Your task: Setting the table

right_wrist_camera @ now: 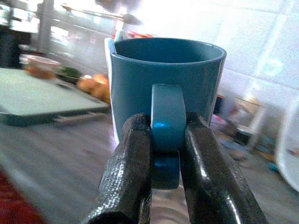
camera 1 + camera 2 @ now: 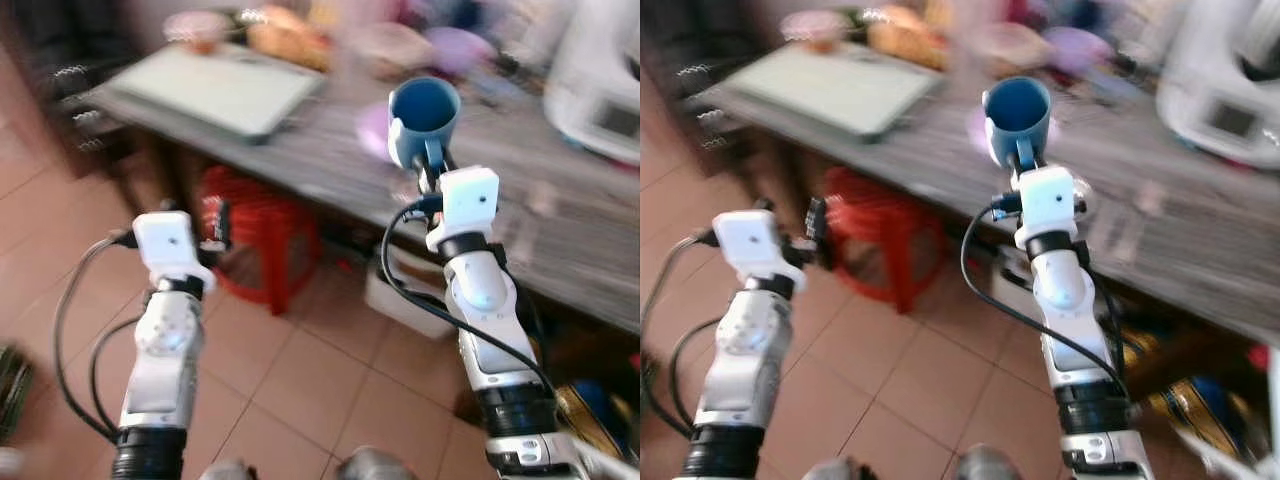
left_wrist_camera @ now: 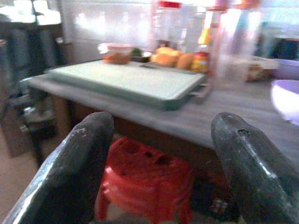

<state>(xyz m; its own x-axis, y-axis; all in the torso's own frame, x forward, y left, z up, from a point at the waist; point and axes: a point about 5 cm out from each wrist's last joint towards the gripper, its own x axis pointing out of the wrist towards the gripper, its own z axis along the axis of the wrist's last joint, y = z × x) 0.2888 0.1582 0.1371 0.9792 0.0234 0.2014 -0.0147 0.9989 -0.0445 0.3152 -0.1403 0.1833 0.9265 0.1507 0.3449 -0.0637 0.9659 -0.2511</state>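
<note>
A blue mug (image 2: 422,118) stands upright in the air above the grey wooden table (image 2: 300,160), with my right gripper (image 1: 166,163) shut on its handle (image 1: 166,122). The mug's mouth is open and looks empty. In the head views my right gripper (image 2: 431,168) sits just under the mug, over the table's front edge. My left gripper (image 2: 212,232) is held out lower, in front of the table and above a red stool (image 2: 255,235). Its two black fingers (image 3: 74,172) stand wide apart and open, with nothing between them.
A pale green tray (image 2: 215,85) lies on the table's left part, with food and bottles (image 3: 187,32) behind it. A purple bowl (image 3: 286,98) is further right, and a white appliance (image 2: 600,80) at the far right. Boxes and clutter lie under the table on the tiled floor (image 2: 300,380).
</note>
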